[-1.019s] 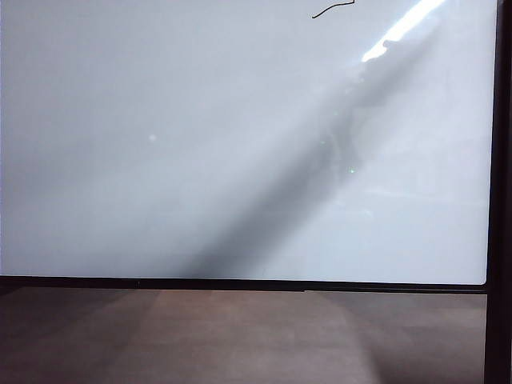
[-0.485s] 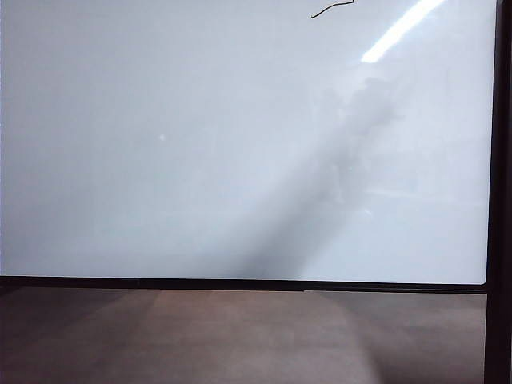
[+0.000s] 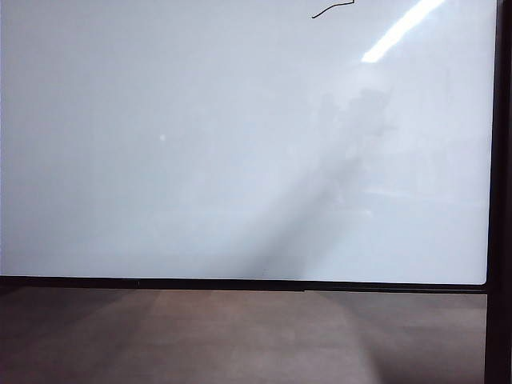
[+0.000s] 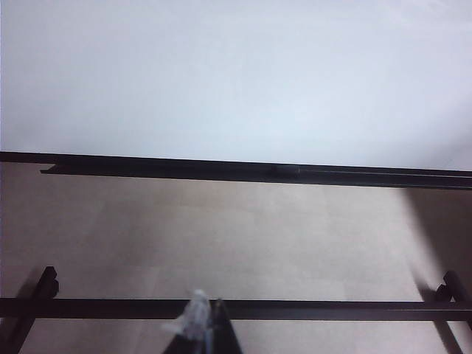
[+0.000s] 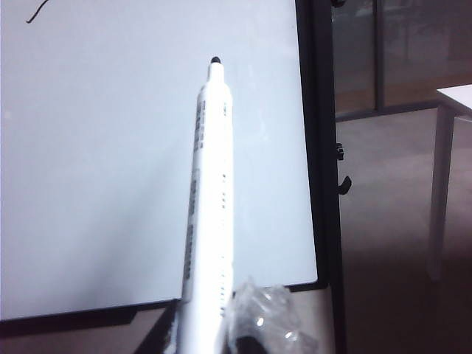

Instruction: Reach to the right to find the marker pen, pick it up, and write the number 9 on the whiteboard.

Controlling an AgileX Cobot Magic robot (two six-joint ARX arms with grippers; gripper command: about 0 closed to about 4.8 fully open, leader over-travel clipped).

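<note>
The whiteboard (image 3: 200, 144) fills the exterior view; neither gripper shows there. A thin black wavy stroke sits at its top edge and also shows in the right wrist view. My right gripper (image 5: 214, 333) is shut on the marker pen (image 5: 210, 192), a white barrel with a dark tip that points at the whiteboard (image 5: 96, 162) but stays off it. My left gripper (image 4: 204, 324) has its fingertips together and holds nothing, low before the whiteboard's bottom frame (image 4: 236, 171).
A brown wooden surface (image 3: 240, 336) lies below the board. The black frame (image 3: 500, 192) runs down the board's right side. A black bar (image 4: 332, 308) crosses in front of the left gripper. A white table leg (image 5: 441, 184) stands to the right of the board.
The dark diagonal shadow across the board has faded and the arm's dim reflection has drawn back from the bright streak. The pen stroke is unchanged.
</note>
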